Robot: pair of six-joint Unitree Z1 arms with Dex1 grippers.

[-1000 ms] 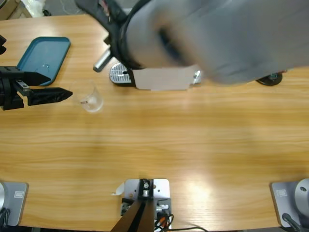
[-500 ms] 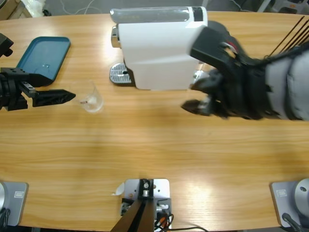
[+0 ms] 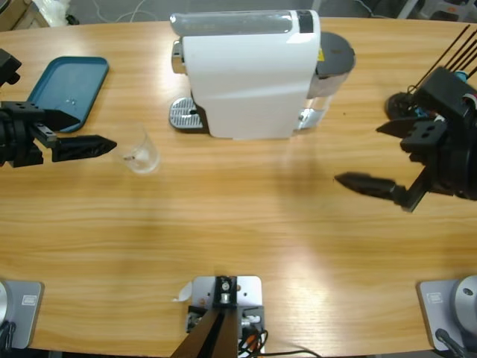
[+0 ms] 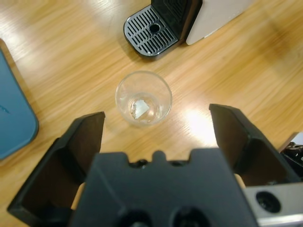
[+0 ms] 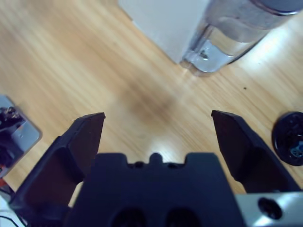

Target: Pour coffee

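glass (image 3: 140,155): clear tumbler, upright on counter (image 3: 238,239), left of middle, near side of drip tray (image 3: 184,114); apart from it. Not empty, a small white scrap at the bottom in left wrist view (image 4: 143,98).
coffee: none seen yet, nothing tan in the glass.
machine (image 3: 250,73): white, far-middle of counter; clear water tank (image 5: 230,35) at its right end.
left gripper (image 4: 156,130): jaws wide, nothing held; glass sits just ahead, centred betw. them, not touching.
right gripper (image 5: 158,130): jaws wide, empty; over bare counter on the right, well apart from glass, facing machine's tank end.
blue tray (image 3: 65,89): far left, empty-looking.
step (guess): glass prob. needs to go on drip tray under spout before brewing.
handling (guess): glass light, stiff, slick, breakable; tips easily if nudged high. Once filled, liquid sloshes, so keep it level.
grip (guess): squeeze wall at mid-height, both sides, gently; avoid the rim.
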